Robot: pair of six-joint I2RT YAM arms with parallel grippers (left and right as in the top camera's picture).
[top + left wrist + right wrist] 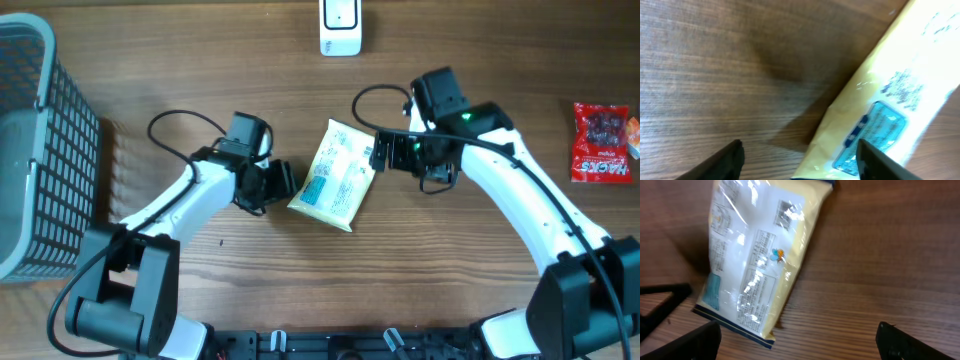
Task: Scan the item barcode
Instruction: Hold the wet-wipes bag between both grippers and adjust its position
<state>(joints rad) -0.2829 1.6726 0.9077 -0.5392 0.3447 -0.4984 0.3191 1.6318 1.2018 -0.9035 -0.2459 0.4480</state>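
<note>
A grey plastic basket with grid walls point(70, 170) sits at the left edge of the brown wooden tabletop point(200, 60). A red shiny candy bag point(603, 142) lies far right.

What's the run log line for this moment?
yellow packet: lying on table, unheld | left hand: open, beside its left edge | right hand: open, beside its upper right corner

— The packet point(335, 175) is showing pale yellow with a blue label, isn't it?
— Yes, and the bag point(603, 142) is glowing red against the brown wood-grained table point(200, 60).
</note>
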